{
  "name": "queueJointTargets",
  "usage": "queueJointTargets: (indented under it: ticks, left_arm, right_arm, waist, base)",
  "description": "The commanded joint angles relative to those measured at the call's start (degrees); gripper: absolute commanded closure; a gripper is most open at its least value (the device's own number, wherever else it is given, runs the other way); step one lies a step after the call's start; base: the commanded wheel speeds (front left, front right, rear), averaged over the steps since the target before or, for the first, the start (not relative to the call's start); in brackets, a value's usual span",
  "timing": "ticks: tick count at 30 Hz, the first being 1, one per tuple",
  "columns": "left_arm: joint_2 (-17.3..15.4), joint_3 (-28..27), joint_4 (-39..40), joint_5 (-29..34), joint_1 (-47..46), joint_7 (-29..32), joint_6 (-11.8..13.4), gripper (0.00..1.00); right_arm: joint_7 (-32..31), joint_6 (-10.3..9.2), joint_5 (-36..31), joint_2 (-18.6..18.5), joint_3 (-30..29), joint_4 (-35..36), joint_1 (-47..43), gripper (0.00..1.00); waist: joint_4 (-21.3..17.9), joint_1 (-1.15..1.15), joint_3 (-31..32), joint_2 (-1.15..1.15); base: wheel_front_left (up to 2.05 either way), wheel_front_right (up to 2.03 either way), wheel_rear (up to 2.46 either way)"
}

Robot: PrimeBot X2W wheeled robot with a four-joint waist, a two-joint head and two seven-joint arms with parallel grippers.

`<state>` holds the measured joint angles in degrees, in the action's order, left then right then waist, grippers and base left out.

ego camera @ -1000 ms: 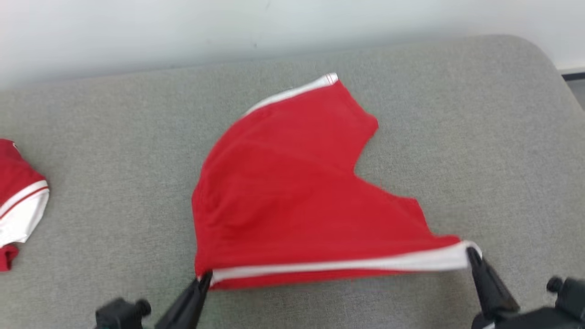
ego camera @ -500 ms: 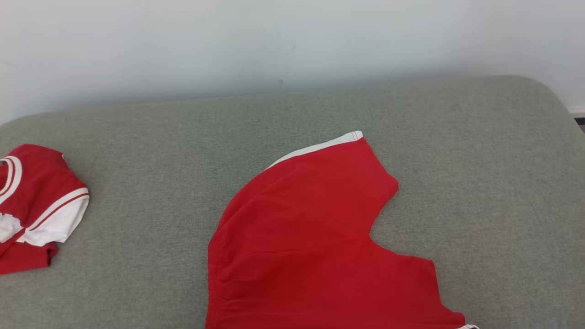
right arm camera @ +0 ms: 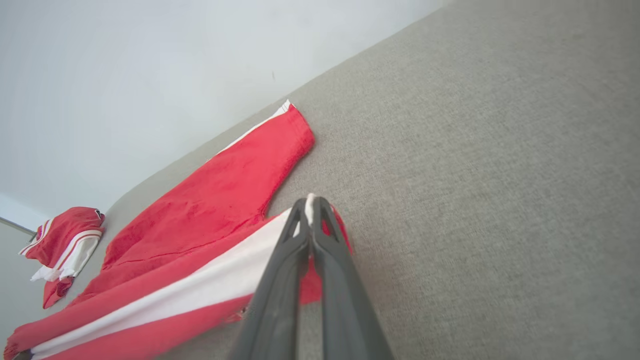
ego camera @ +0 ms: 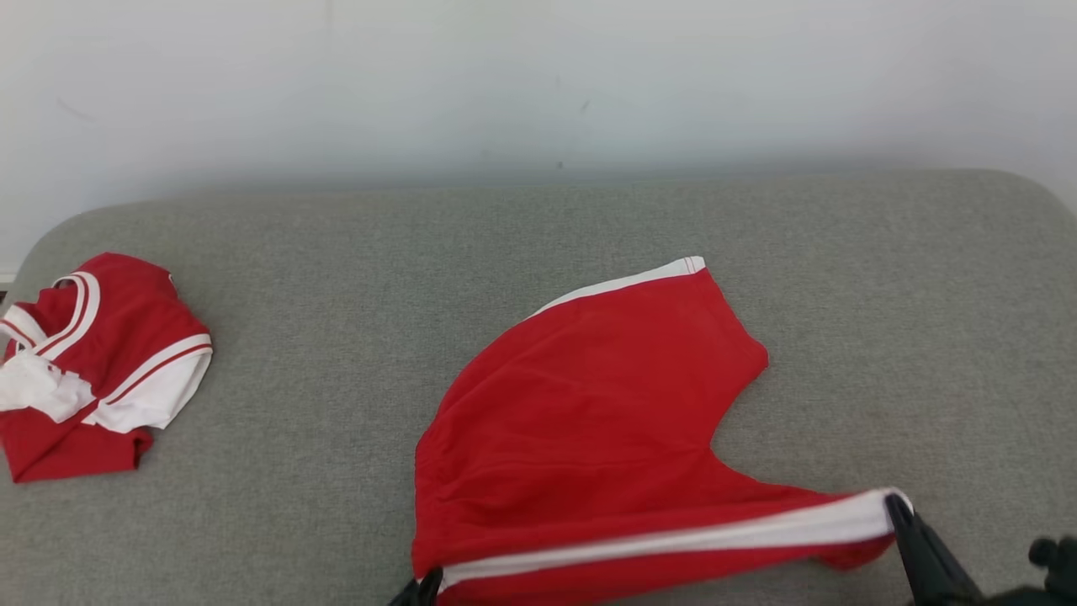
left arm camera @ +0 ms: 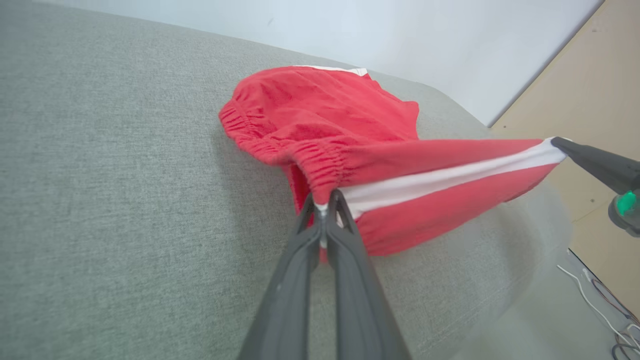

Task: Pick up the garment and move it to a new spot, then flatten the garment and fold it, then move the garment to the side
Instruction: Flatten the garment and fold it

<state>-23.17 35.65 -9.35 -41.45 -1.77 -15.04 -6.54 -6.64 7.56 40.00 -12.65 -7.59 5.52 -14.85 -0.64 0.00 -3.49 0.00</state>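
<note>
Near edge: left gripper [left arm camera: 324, 204] was clamped tight on the waistband corner of the shorts [ego camera: 589, 404], right gripper [right arm camera: 310, 204] pinched closed on the hem end of the white stripe [ego camera: 673, 541]. That edge hung stretched between them, lifted off the grey cushion [ego camera: 294, 505]; the rest of the shorts lay flat on it, far leg pointing at the wall [ego camera: 538, 84]. Another red-and-white garment [ego camera: 101, 362] sat crumpled well off to the left.
</note>
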Motion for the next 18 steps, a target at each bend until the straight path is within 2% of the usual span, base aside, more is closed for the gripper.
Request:
queueJointTargets:
  ticks: [1,8,18]
  left_arm:
    - [0.39,-0.01,-0.22,0.63,-1.75,-0.20,-0.14,1.00]
    - [1.77,0.85,-2.17,0.61,-8.64,-0.18,-0.71,1.00]
    - [4.13,-1.08,-8.65,-1.06,-19.17,-0.19,-0.89,1.00]
  right_arm:
    - [-0.37,-0.11,0.19,-1.16,0.31,-0.43,2.80,1.00]
    - [-2.42,-0.11,-0.69,-5.37,3.32,-5.74,16.43,1.00]
    - [-2.33,-0.11,-2.89,-9.32,8.90,-22.29,37.54,1.00]
  waist:
    - [0.61,0.00,-0.30,0.00]
    - [1.96,0.00,-1.84,0.00]
    - [4.40,0.00,-5.39,0.00]
  base:
    - [0.00,0.00,0.00]
    - [0.00,0.00,0.00]
    - [0.00,0.00,0.00]
